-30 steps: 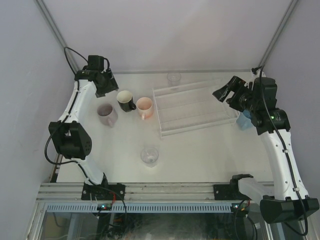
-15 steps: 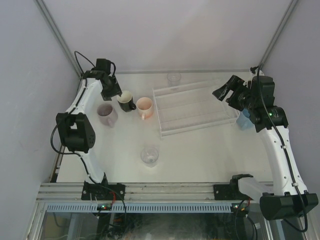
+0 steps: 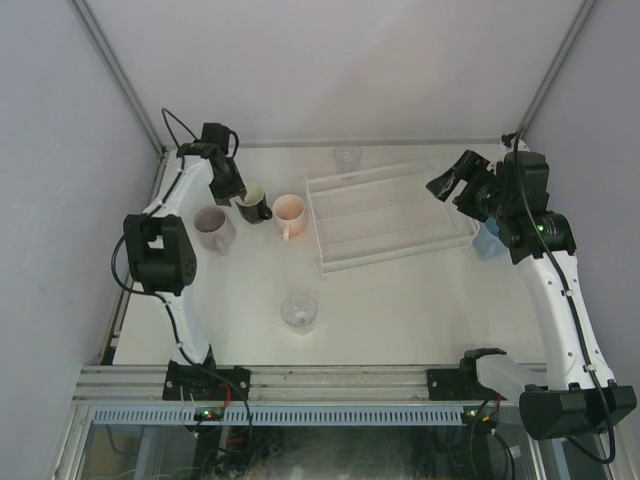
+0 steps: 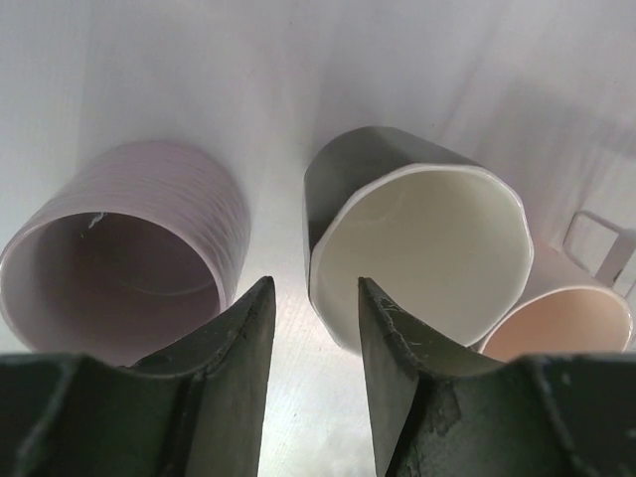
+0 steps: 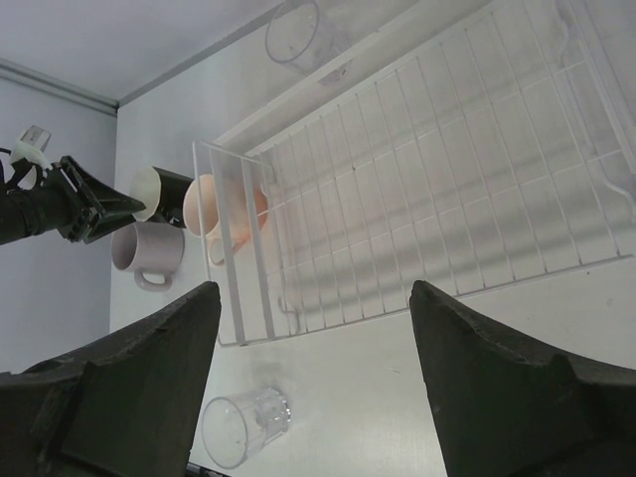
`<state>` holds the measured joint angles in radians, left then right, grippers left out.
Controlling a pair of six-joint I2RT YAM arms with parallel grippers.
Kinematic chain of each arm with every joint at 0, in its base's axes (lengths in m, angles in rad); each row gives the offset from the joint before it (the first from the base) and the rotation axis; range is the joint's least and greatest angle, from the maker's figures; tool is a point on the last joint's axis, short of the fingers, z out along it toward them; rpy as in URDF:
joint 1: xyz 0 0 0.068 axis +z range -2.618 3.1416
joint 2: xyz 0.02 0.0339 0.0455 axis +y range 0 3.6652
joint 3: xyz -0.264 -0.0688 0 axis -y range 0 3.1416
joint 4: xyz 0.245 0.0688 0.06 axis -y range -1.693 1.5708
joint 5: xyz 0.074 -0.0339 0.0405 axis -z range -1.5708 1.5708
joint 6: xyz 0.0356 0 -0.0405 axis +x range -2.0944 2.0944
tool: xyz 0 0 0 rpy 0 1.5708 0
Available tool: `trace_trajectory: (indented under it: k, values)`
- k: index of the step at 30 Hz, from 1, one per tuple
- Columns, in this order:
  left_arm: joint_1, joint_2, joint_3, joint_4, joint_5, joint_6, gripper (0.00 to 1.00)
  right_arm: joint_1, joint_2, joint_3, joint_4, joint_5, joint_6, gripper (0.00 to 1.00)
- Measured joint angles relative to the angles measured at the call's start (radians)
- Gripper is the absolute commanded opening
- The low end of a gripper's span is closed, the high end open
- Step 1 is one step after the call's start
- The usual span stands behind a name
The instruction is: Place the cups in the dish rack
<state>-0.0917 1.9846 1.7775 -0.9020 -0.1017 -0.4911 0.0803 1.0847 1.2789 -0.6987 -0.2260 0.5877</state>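
Note:
My left gripper (image 3: 236, 189) (image 4: 310, 298) is open with a narrow gap, low at the black mug with a cream inside (image 3: 254, 204) (image 4: 417, 248). The mug's near wall sits at the gap between the fingertips (image 4: 383, 333). The mauve mug (image 3: 212, 229) (image 4: 119, 263) is to its left and the peach-pink mug (image 3: 289, 213) (image 4: 556, 323) to its right. The clear dish rack (image 3: 390, 215) (image 5: 427, 199) holds no cups. My right gripper (image 3: 450, 183) (image 5: 316, 298) is open wide and empty above the rack's right end. The light blue mug (image 3: 487, 241) is partly hidden behind the right arm.
One clear tumbler (image 3: 299, 310) (image 5: 243, 427) stands at the middle front of the table. Another tumbler (image 3: 347, 156) (image 5: 298, 35) stands behind the rack near the back wall. Side walls close in the table on the left and right.
My left gripper has moved right and nearer, from behind the mugs down to the black mug's rim. The right arm has hardly moved.

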Motion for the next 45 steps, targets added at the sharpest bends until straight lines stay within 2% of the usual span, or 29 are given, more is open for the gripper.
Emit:
trace_trajectory:
  k: [10,18,28,33,38,42,45]
  values:
    - [-0.011,0.048,0.022,0.006,0.000,-0.014,0.28,0.000,0.000,0.000,-0.001,0.012,-0.001,0.77]
    - [-0.015,0.058,0.022,0.020,0.005,-0.010,0.01,0.000,0.000,0.000,-0.002,0.010,-0.004,0.77]
    - [-0.009,0.020,-0.018,0.044,0.032,-0.002,0.00,0.001,0.003,0.010,-0.002,-0.106,-0.006,0.77]
    - [0.008,-0.107,-0.042,0.037,0.053,0.005,0.00,0.017,0.025,0.039,0.006,-0.225,-0.004,0.77]
    - [0.014,-0.306,-0.071,0.074,0.091,0.003,0.00,0.049,0.055,0.043,0.031,-0.345,0.019,0.77]
    - [0.014,-0.504,-0.212,0.194,0.187,-0.025,0.00,0.078,0.083,0.041,0.079,-0.451,0.084,0.74]
    - [0.011,-0.620,-0.346,0.323,0.270,-0.084,0.00,0.096,0.084,0.011,0.188,-0.543,0.182,0.73]
